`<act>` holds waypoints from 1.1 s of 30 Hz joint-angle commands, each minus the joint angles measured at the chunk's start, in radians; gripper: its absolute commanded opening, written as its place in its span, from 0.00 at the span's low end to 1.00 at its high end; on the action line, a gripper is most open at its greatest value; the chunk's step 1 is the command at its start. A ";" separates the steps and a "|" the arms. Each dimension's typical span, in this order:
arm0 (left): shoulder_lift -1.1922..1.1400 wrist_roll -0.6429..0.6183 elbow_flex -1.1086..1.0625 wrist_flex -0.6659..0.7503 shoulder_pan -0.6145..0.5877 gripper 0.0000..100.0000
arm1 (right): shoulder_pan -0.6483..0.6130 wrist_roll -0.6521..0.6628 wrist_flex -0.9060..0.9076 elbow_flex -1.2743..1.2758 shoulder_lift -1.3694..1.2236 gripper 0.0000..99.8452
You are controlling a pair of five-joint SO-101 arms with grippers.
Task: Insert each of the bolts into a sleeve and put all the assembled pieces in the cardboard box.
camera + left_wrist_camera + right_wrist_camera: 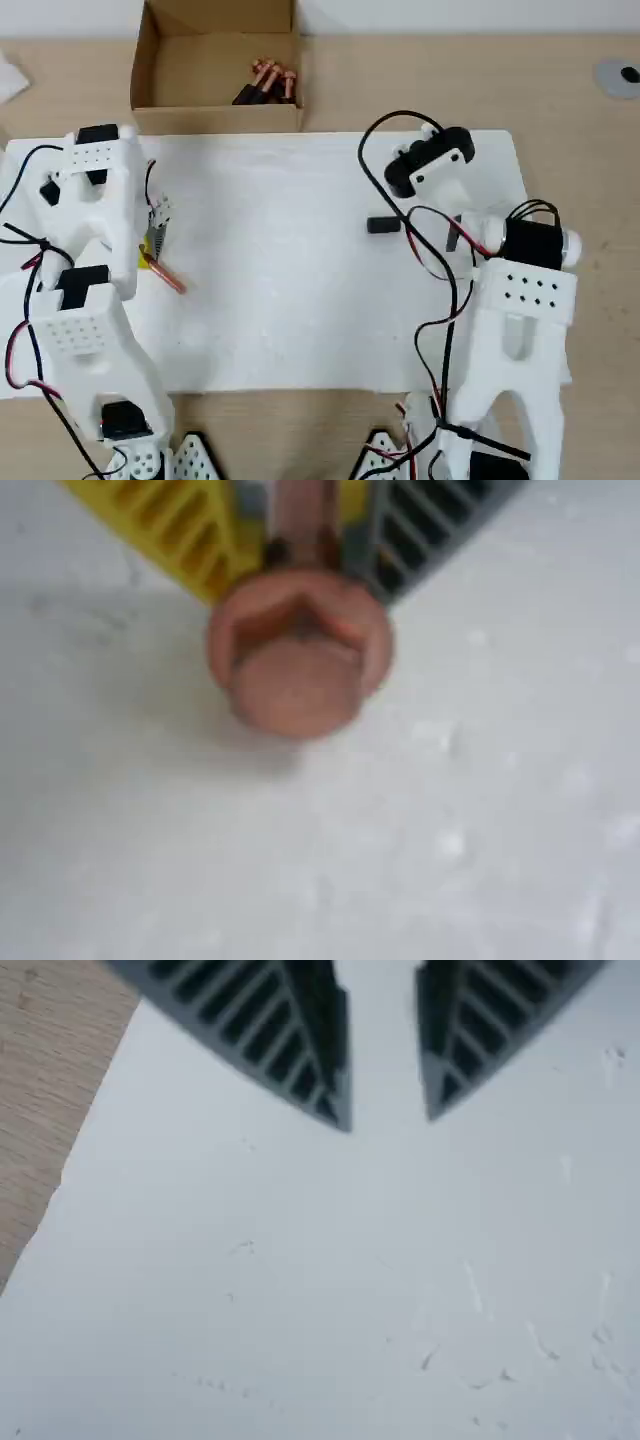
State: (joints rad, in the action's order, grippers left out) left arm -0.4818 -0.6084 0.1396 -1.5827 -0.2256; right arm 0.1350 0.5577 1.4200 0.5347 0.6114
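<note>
Judging by the cardboard box (143,70) at the far edge of the worktop (560,90), partly done: lying inside it, toward the wall on the right arm's side, a small cluster of assembled pieces (270,82), copper bolts seated in black sleeves. Looks like three, though hard to count for certain.

Outside the box, as far as can be seen, one bolt and one sleeve. Held by its shank in the left end effector (300,540), clamped between a yellow finger and a grey one: the bolt (300,655), head end pointing out past the fingertips, low over the white foam mat (280,300); touching it or just above, impossible to tell. Lying loose on the mat, well apart from the bolt and near the right arm: the black sleeve (383,225), on its side.

Hanging over bare mat close to that sleeve, the right end effector (385,1110), parted moderately, with nothing between its fingers.

Left to do, then: picking up or steadying the sleeve, bringing bolt and sleeve together, pushing the shank in, and dropping the finished piece in with the others. Probably the last pair, hence close to the end, yet with this insertion not yet begun.
</note>
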 commanded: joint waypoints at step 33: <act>1.150 0.609 -0.543 0.107 0.157 0.01 | -0.252 0.356 0.307 -0.458 -0.476 0.17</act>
State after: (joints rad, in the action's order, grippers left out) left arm 0.4557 -0.0176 -0.2209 -1.5719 -0.0736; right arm -0.0644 0.8707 1.6947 0.1803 0.2340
